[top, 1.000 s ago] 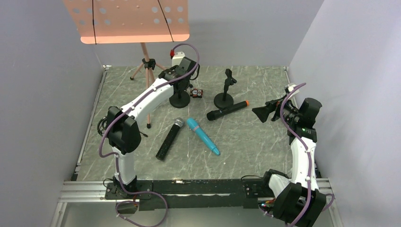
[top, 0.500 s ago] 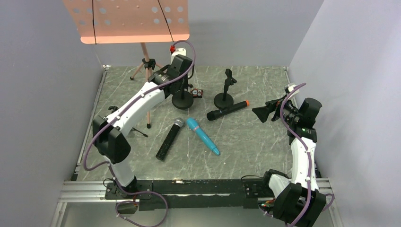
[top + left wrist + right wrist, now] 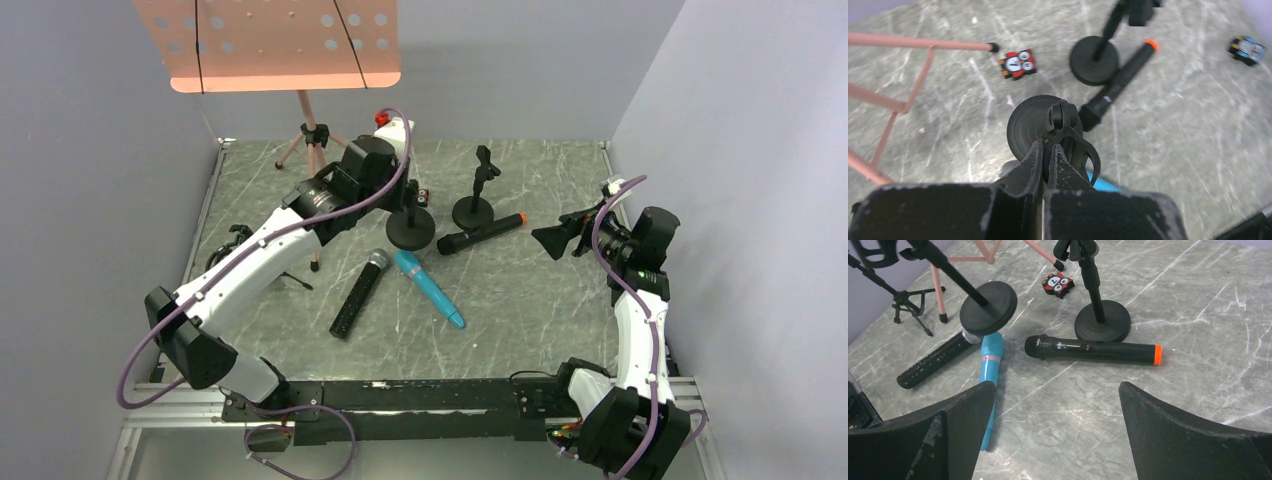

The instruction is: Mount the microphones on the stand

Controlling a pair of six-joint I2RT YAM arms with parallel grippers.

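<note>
Grey marbled table (image 3: 520, 320), pale walls, and a salmon music stand (image 3: 268, 45) at the far left.

Top view: over the past second the left arm (image 3: 300, 215) has swung outward. It has brought the carried stand (image 3: 411, 230) from its far position toward the near right. The round base is now just beyond the heads of the mesh-headed microphone (image 3: 358, 295) and the blue microphone (image 3: 430, 290), both lying mid-table. The orange-ended microphone (image 3: 480, 233) lies just beside the base of the second stand (image 3: 473, 210); neither has moved. No microphone is attached yet.

Left wrist view: the left gripper (image 3: 1048, 150) is clamped on the carried stand's stem just under its clip, with the base directly below.

Right wrist view: the right gripper (image 3: 1057, 387) is spread wide and empty, well to the right of the microphones, its position unchanged. The carried stand's base appears tilted and clear of the table, above the two near microphone heads.

Judgement: the stand is being brought within reach of the microphones. It needs setting down upright before any clipping.
</note>
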